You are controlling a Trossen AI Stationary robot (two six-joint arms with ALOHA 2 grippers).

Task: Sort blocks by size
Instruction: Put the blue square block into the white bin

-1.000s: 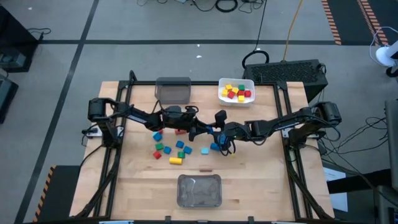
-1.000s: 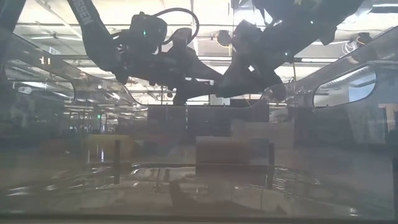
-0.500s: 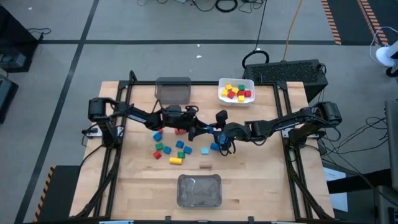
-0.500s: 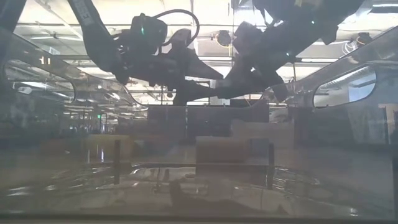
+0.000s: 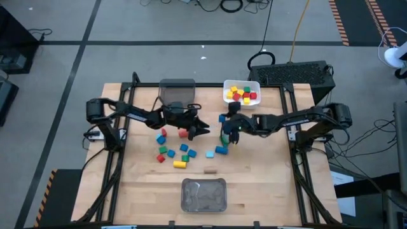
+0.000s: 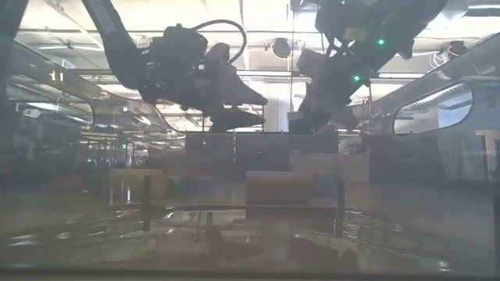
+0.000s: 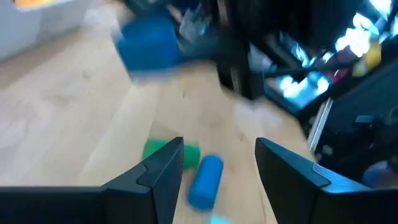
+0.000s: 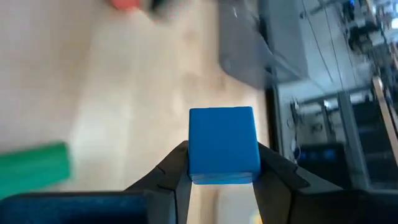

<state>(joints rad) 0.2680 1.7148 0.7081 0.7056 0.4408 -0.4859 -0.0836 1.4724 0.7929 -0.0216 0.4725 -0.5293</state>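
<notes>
Loose blocks [image 5: 173,152] beneath both arms

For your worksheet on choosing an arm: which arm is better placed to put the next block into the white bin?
Right. Its end effector already grips a blue cube close to the white bin; the left end effector is open and empty.

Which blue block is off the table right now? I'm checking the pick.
The blue cube clamped in the right gripper is the only one lifted. The other blue blocks, like the blue cylinder, lie on the table.
</notes>
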